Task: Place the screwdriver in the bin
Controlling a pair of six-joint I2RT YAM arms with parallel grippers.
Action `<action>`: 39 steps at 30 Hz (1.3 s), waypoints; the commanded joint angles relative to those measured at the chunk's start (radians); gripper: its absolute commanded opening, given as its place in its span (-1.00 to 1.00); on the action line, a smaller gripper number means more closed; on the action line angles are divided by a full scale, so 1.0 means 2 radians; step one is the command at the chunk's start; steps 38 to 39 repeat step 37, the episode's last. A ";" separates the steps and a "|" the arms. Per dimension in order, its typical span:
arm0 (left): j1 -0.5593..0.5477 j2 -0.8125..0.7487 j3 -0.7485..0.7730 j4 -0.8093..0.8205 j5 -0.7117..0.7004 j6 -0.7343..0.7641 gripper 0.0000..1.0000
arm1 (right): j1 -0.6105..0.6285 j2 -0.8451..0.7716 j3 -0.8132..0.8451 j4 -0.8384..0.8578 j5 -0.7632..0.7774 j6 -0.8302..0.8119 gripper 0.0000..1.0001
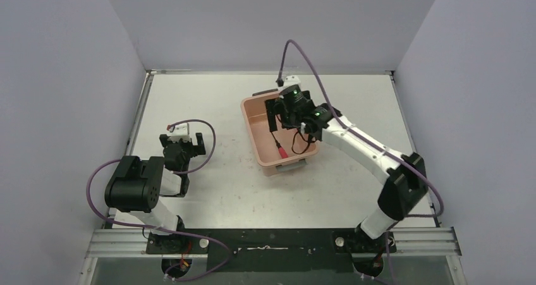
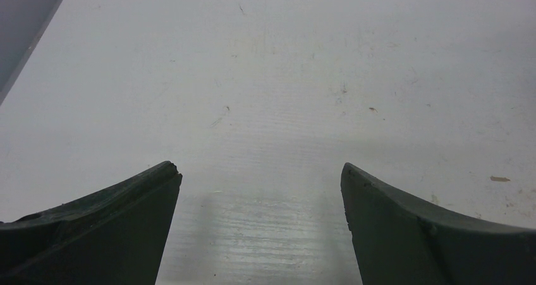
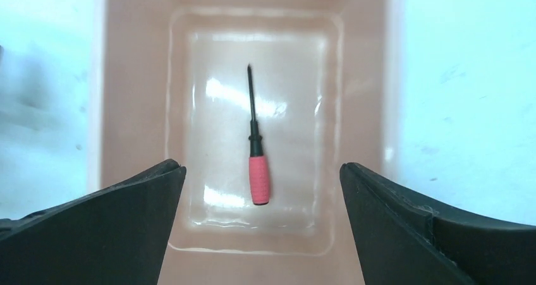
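Right wrist view: screwdriver (image 3: 255, 143) lies inside bin (image 3: 136, 108), clear of its walls; right gripper (image 3: 262, 167) gapes empty.

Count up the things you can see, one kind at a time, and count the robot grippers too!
bin: 1
screwdriver: 1
grippers: 2 (left gripper, right gripper)
Total: 4

White table (image 1: 221, 196), grey walls (image 1: 272, 19), metal rail (image 1: 120, 242).
Pale grey walls stand at nine, twelve and three o'clock of the scuffed table; an aluminium rail runs along its six o'clock edge, beside a black strip (image 1: 278, 237).
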 commanded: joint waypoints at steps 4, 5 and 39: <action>-0.001 -0.005 0.008 0.016 0.002 -0.002 0.94 | -0.082 -0.170 -0.071 0.089 0.077 -0.034 1.00; -0.001 -0.005 0.008 0.016 0.002 -0.002 0.94 | -0.101 -0.189 -0.096 0.107 0.071 -0.037 1.00; 0.003 -0.005 0.003 0.026 0.038 0.006 0.94 | -0.313 -0.302 -0.658 0.672 0.069 -0.066 1.00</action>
